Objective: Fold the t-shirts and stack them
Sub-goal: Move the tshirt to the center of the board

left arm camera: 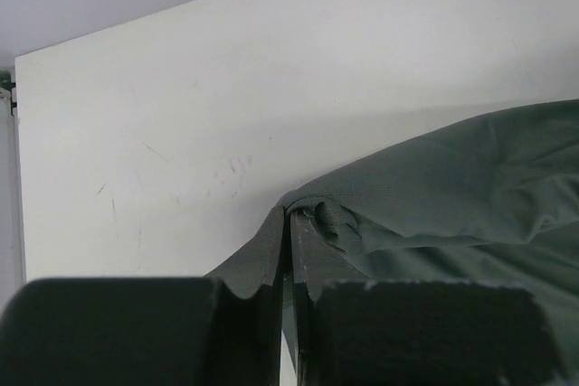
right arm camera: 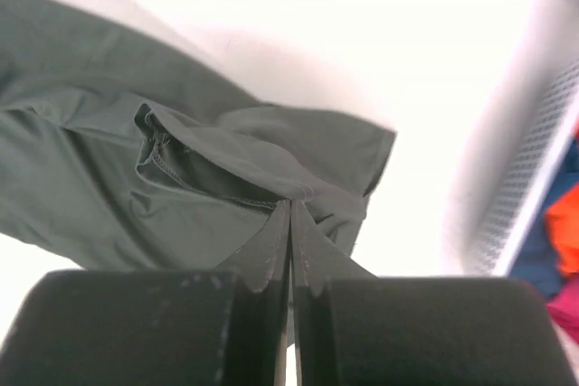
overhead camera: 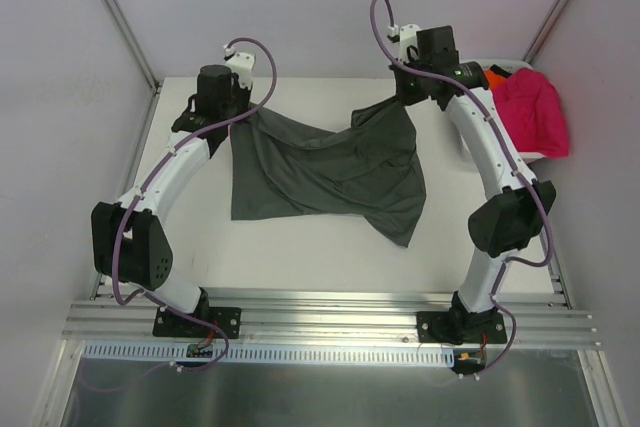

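Dark grey-green cloth dominates the top view: the dark grey-green t-shirt (overhead camera: 320, 172) stretches between the 2 arms over the white table (overhead camera: 300, 257). The left gripper (overhead camera: 228, 119) pinches its left upper corner and the right gripper (overhead camera: 405, 97) its right upper corner, and the rest sags down and rumples toward the near side. At the far right stands a white basket (overhead camera: 548, 155) with a magenta-pink t-shirt (overhead camera: 530, 112) draped over its rim and an orange t-shirt (overhead camera: 497, 77) behind it.

In the left wrist view, the left gripper's fingers (left arm camera: 271, 259) are clenched on a bunched fold of the dark shirt.

In the right wrist view, the right gripper's fingers (right arm camera: 271, 250) are likewise clamped on a stitched edge of the shirt. The lattice basket sits just to the right, showing orange, blue and pink cloth inside.
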Robot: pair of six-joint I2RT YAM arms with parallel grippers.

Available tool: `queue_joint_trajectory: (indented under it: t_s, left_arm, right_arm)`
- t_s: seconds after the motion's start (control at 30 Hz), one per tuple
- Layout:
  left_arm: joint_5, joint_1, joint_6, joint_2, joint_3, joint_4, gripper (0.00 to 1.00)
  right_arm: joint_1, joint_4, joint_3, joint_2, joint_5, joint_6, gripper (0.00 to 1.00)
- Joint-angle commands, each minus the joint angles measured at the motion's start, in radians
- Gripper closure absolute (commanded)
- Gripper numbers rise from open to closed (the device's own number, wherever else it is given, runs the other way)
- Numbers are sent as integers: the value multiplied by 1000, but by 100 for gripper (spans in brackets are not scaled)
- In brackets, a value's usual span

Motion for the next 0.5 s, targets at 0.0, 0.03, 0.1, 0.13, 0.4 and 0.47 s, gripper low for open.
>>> queue_joint_trajectory:
  t_s: [0.0, 0.03, 0.1, 0.13, 0.4, 0.47]
  left_arm:
    - [8, 9, 33, -49, 29, 13, 100]
    - [11, 9, 36, -54, 25, 10, 100]
    - [8, 9, 38, -63, 15, 7, 100]
    - [5, 9, 39, -64, 14, 5, 100]
    - [-15, 12, 48, 7, 18, 10, 100]
    - [-7, 16, 38, 70, 37, 10, 100]
  right_arm:
    - [-10, 40, 60, -97, 53, -59, 99]
    - [-14, 43, 63, -105, 57, -68, 99]
    - [-16, 51, 69, -116, 65, -74, 99]
    - [-19, 51, 74, -119, 65, -79, 99]
    - [-22, 58, 73, -99, 102, -87, 99]
    - [-23, 55, 74, -80, 100, -79, 99]
